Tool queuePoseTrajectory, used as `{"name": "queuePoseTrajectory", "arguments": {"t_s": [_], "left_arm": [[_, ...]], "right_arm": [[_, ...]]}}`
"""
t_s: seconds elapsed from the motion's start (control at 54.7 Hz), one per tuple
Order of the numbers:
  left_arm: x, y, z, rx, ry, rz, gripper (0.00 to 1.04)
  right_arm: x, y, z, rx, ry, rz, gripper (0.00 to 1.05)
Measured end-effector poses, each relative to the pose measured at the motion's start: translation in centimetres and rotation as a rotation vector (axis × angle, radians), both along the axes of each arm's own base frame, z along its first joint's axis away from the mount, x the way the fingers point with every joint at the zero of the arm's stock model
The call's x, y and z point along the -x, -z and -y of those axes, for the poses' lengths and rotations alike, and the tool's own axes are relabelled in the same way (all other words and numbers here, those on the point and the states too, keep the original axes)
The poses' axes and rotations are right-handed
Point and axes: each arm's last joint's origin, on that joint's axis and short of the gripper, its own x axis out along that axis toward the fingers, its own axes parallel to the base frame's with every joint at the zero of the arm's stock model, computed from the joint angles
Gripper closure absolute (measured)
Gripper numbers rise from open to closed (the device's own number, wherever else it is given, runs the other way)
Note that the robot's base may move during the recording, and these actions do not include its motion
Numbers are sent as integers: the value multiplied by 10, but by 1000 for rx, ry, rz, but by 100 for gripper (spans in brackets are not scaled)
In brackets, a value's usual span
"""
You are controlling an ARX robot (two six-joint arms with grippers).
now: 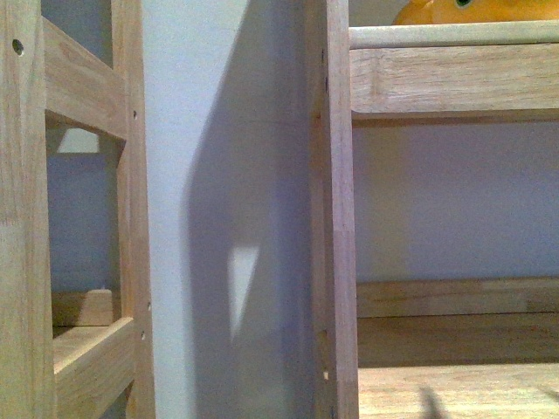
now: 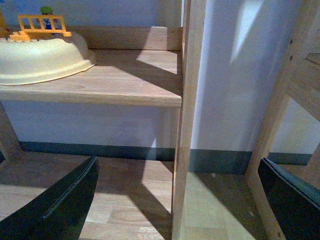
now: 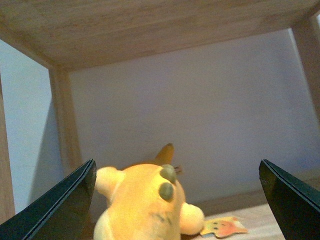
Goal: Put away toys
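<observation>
Spread wide, the right end effector (image 3: pixel 175 210) framed the orange-yellow plush toy (image 3: pixel 145 205), which sat between its fingers on a wooden shelf (image 3: pixel 260 215) under another board. Beyond it, at four o'clock, lay a small flat orange piece (image 3: pixel 224 227). Likewise parted, the left end effector (image 2: pixel 177 200) faced a lower shelf (image 2: pixel 125 80) bearing a cream bowl (image 2: pixel 42 57).

I see an orange-yellow plush animal (image 3: pixel 145 205) with dark eyes, pale wooden shelving (image 1: pixel 336 262), and a cream basin (image 2: pixel 42 57).
</observation>
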Motion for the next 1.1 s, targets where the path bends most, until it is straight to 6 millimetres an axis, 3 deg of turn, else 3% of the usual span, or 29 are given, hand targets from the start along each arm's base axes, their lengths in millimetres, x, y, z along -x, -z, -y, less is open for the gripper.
{"name": "queuePoseTrajectory", "arguments": {"t_s": [0.238,0.402,0.786,1.097], "left_arm": [[0,0,0,0,0,0,6],[0,0,0,0,0,0,6],[0,0,0,0,0,0,6],[0,0,0,0,0,0,6]], "right_arm": [[55,56,2,12,20,-51,7],[75,103,3,-1,-4,-150,7],[77,211,6,-83,-64,-371,7],[70,268,-1,-110,-190,-528,7]]}}
